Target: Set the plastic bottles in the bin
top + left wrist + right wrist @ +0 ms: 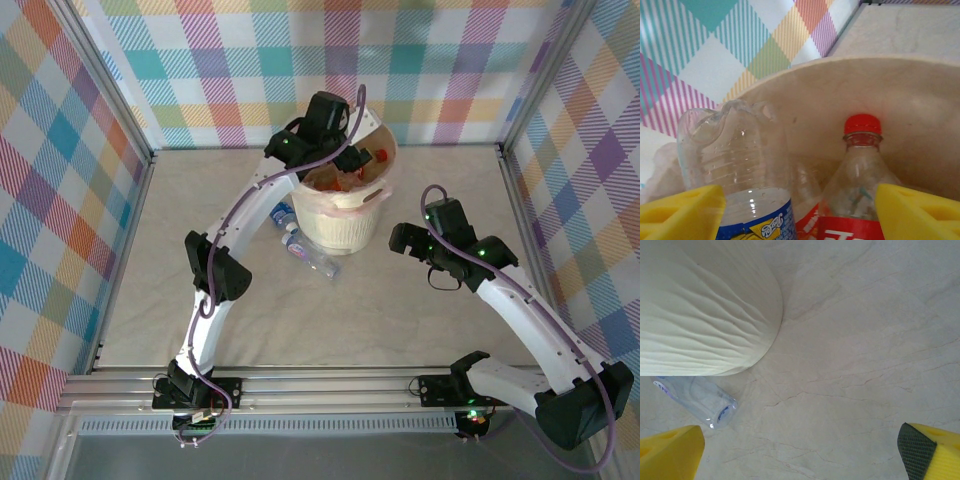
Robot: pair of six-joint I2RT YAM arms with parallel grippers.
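My left gripper hangs over the round cream bin. In the left wrist view its yellow fingers stand wide apart inside the bin, so the left gripper is open. Between them stand a crushed clear bottle with a blue label, close to the left finger, and a red-capped, red-labelled bottle. A clear bottle lies on the table at the bin's foot, with a blue-labelled one beside it. My right gripper is open above bare table, right of the bin.
In the right wrist view the bin's ribbed outer wall stands at the upper left, and the lying clear bottle rests under it. The right gripper has pale table beneath it. Checked walls enclose the table on three sides.
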